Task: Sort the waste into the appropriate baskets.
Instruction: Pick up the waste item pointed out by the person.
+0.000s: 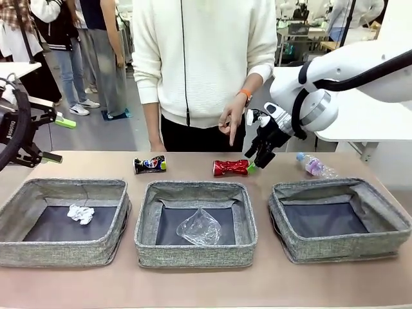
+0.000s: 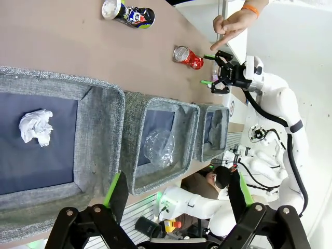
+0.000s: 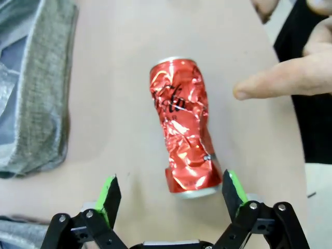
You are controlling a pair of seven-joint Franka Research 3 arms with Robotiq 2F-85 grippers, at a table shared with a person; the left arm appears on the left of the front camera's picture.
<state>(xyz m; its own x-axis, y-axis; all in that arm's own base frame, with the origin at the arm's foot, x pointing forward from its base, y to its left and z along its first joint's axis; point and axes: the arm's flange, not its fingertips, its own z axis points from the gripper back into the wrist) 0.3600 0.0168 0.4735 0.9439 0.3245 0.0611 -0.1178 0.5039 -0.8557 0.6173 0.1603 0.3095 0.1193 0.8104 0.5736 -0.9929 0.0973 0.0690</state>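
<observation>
Brown tabletop (image 1: pixel 193 290) with three grey bins in a row along the near side. The left bin (image 1: pixel 64 248) has a white paper wad (image 1: pixel 81 214) in it, the middle bin (image 1: pixel 193 254) holds a crinkly clear plastic piece (image 1: pixel 199 226), and the right bin (image 1: pixel 341 248) has nothing inside. Lying past them on the far side are a black can (image 1: pixel 150 165) on the left, a red can (image 1: pixel 230 168) in the middle and a small bottle (image 1: pixel 315 166) on the right. A person's hand (image 1: pixel 232 122) points down at the red can. The right pincer (image 1: pixel 256 161) hangs just right of that can, jaws spread wide, green pads either side of one end. The left pincer (image 2: pixel 177 188) is also wide, holding nothing, above the left bin.
</observation>
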